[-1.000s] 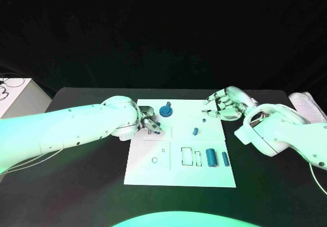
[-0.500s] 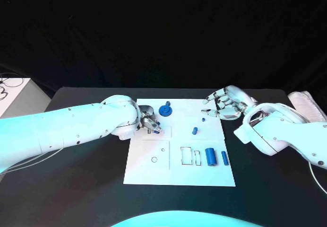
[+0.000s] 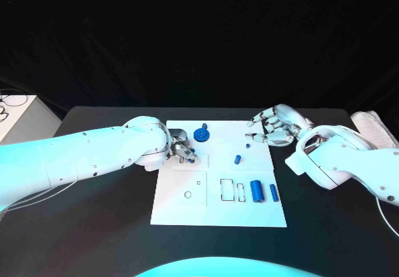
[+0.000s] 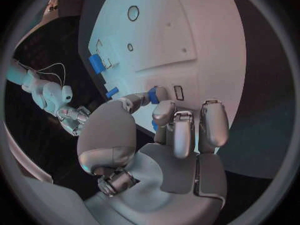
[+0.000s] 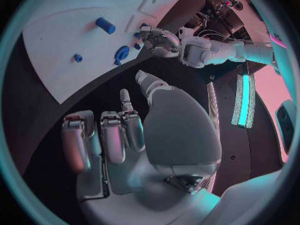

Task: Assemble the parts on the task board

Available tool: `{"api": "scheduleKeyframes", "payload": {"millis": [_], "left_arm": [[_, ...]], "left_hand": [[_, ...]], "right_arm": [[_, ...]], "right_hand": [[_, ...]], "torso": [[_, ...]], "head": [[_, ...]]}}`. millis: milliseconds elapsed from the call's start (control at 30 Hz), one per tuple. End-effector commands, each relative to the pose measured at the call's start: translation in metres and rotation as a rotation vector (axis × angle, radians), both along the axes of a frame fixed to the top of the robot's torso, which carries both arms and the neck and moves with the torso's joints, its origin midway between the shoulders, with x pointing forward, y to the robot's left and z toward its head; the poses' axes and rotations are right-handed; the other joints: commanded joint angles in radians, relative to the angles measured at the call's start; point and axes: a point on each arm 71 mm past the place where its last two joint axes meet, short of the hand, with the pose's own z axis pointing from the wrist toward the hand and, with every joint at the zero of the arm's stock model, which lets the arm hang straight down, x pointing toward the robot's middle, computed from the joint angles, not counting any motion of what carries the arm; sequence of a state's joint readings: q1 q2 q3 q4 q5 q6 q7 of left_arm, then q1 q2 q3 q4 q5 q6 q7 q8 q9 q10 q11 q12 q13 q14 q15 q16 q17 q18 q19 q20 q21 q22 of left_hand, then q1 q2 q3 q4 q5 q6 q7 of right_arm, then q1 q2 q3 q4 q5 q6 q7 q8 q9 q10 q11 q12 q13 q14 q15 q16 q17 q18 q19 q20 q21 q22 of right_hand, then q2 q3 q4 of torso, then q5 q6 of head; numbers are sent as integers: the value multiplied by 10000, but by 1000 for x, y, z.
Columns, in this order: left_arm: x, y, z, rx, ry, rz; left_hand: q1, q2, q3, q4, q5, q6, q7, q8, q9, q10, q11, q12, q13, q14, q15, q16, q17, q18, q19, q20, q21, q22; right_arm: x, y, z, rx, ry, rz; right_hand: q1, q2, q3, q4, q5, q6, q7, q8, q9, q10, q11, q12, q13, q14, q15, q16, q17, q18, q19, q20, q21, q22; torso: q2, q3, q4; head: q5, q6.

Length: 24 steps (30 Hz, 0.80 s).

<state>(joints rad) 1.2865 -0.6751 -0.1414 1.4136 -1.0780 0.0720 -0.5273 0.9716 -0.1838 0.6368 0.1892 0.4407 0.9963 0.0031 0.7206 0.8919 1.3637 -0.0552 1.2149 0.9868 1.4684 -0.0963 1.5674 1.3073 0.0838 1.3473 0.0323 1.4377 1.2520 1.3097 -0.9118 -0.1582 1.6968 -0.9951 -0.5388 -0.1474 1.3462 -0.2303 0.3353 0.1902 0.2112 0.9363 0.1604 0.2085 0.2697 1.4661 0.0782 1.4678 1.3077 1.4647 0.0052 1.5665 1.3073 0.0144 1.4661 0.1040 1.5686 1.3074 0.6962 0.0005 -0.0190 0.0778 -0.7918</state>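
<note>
While the left hand [image 3: 183,151] pinches a small blue part [image 4: 152,95] between thumb and a finger over the upper left of the task board [image 3: 249,218], the step in hand looks like seating that piece into a spot on the board. To do it well, I judge the hand should bring the part down upright over its slot, press only once it is lined up, and let go without dragging it sideways. In the left wrist view the other fingers are curled in beside the pinch, and the palm faces the board. The right hand [image 3: 274,128] hovers just off the board's upper right corner, fingers apart and lightly bent, holding nothing. Other blue parts lie on the board: a round piece [image 3: 202,135] near the top, a small peg [image 3: 238,159] in the middle, and two cylinders [image 3: 257,191] lower right
</note>
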Motion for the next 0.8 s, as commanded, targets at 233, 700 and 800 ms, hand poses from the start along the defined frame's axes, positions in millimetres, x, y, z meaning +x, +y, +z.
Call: {"api": "scheduleKeyframes", "payload": {"millis": [233, 700, 800], "left_arm": [[-5, -2, -7, 168, 438, -185], [-5, 0, -7, 169, 425, -149], [-5, 0, -7, 164, 415, -149]], "left_hand": [[-100, -68, -352, 173, -51, 43, 8, -72, -20, 16, -37, 46, 24, 1024, -69, 34, 2635, -143, 64, -26, -31, 15], [124, -233, -1402, 762, -221, 82, -1, -133, -58, 11, -43, 43, 40, 1024, -77, 34, 2635, -142, 70, -38, -53, 19], [288, -210, -1803, 1002, -1054, 107, 3, -168, -83, 13, -41, 43, 49, 1024, -73, 34, 2635, -142, 76, -38, -61, 26]], "right_arm": [[-1, 2, 0, -50, 20, 177], [-1, 2, 0, -48, 0, 190], [-1, 2, 0, -51, -7, 191]], "right_hand": [[-83, -22, -7, 75, 22, -56, -15, 25, 9, 57, -15, -34, 1757, 1038, -12, 8, 2551, -144, 1047, 42, 22, 2634], [-83, -22, -7, 75, 22, -56, -15, 25, 9, 57, -15, -34, 1757, 1038, -12, 8, 2551, -144, 1047, 42, 22, 2634], [-83, -22, -7, 75, 22, -56, -15, 25, 9, 57, -15, -34, 1757, 1038, -12, 8, 2551, -144, 1047, 42, 22, 2634]], "torso": [[-3, -4, 2], [-9, 4, 2], [-13, -1, 2]], "head": [[-14, -22], [-3, -16], [1, -40]]}}
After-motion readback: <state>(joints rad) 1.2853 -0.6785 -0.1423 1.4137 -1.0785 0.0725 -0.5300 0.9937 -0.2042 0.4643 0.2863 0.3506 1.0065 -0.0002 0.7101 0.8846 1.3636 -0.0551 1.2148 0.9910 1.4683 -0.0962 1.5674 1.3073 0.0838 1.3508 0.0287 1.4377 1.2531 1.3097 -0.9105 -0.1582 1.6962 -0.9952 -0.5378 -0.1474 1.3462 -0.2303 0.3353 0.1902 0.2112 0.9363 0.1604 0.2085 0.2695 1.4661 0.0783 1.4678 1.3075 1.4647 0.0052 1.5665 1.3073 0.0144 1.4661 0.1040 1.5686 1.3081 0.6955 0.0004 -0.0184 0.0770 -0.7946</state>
